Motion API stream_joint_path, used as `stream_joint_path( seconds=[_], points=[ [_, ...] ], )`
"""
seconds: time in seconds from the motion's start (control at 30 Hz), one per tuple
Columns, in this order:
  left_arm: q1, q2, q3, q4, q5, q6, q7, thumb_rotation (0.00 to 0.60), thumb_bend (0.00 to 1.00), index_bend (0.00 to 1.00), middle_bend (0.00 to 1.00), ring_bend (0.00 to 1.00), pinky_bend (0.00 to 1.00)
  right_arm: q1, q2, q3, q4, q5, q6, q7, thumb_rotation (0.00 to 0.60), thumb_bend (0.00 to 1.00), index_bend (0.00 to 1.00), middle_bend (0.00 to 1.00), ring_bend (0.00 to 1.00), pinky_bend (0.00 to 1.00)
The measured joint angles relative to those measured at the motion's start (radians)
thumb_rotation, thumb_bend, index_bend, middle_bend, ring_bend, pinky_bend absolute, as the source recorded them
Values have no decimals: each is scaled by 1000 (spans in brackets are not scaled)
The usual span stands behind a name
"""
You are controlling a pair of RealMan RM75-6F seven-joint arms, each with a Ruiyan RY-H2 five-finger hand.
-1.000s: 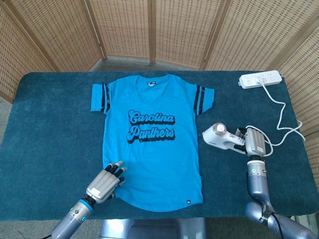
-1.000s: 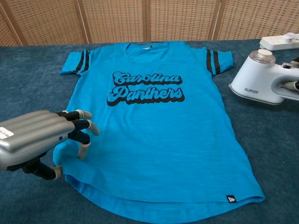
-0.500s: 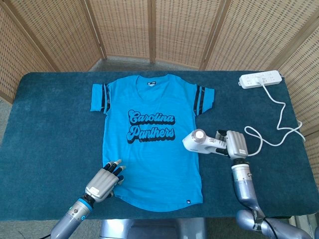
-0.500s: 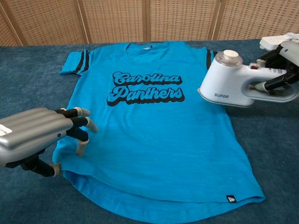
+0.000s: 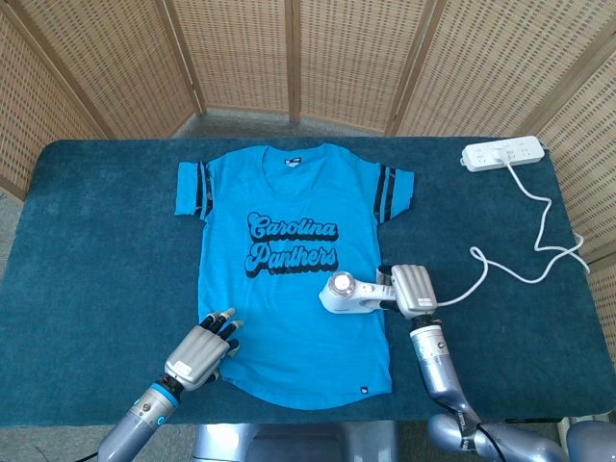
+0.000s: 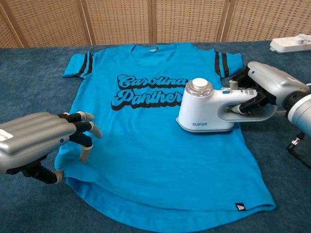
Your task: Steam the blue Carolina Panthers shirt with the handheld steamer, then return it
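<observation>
The blue Carolina Panthers shirt (image 5: pixel 289 279) (image 6: pixel 155 145) lies flat on the dark teal table, collar to the far side. My right hand (image 5: pixel 412 289) (image 6: pixel 265 90) grips the handle of the white handheld steamer (image 5: pixel 348 295) (image 6: pixel 206 112), whose head is over the shirt's right side, just below the lettering. Whether its plate touches the cloth I cannot tell. My left hand (image 5: pixel 202 352) (image 6: pixel 41 141) holds nothing; its fingertips rest on the shirt's lower left hem with the fingers slightly apart.
A white power strip (image 5: pixel 502 153) (image 6: pixel 291 43) lies at the table's far right corner, and its cord (image 5: pixel 539 241) loops across the right side toward the steamer. A wicker screen (image 5: pixel 308 58) stands behind the table.
My right hand has carried the steamer leftward from the bare table beside the shirt onto the shirt's right side. The left hand has stayed at the hem.
</observation>
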State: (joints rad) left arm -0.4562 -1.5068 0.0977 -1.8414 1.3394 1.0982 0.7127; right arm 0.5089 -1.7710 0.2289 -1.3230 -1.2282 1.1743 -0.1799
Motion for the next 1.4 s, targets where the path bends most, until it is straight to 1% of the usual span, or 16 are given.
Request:
stream_joint_path(
  seconds=[0.2, 0.3, 0.5, 0.8, 0.97, 1.2, 1.4],
  points=[
    [-1, -1, -1, 3, 0, 0, -3, 513, 453, 520, 189, 34, 140, 23, -56, -9, 25, -12, -4, -39, 600, 398, 729, 708, 728, 693],
    [0, 1, -1, 4, 0, 0, -5, 505, 452, 520, 189, 34, 140, 31, -77, -12, 33, -15, -4, -52, 600, 397, 729, 708, 727, 692],
    [1, 6, 1, 4, 2, 3, -9, 504, 452, 520, 189, 34, 140, 43, -108, -14, 40, -14, -10, -74, 600, 396, 722, 703, 721, 688],
    [2, 0, 2, 6, 1, 1, -10, 507, 452, 520, 189, 34, 140, 60, -152, -8, 32, 8, -16, -146, 600, 394, 717, 698, 713, 682],
    [1, 0, 1, 9, 4, 2, -9, 508, 452, 520, 189, 34, 140, 50, -134, -5, 25, 15, -5, -149, 600, 395, 717, 698, 712, 681],
    [-1, -7, 0, 16, 0, -2, -5, 509, 452, 520, 189, 34, 140, 20, -76, -6, 2, 17, 19, -144, 600, 394, 717, 698, 712, 676],
    [-2, -15, 1, 20, -2, -5, -2, 507, 452, 520, 189, 34, 140, 4, -45, -9, -16, 16, 30, -139, 600, 393, 716, 698, 711, 676]
  ],
)
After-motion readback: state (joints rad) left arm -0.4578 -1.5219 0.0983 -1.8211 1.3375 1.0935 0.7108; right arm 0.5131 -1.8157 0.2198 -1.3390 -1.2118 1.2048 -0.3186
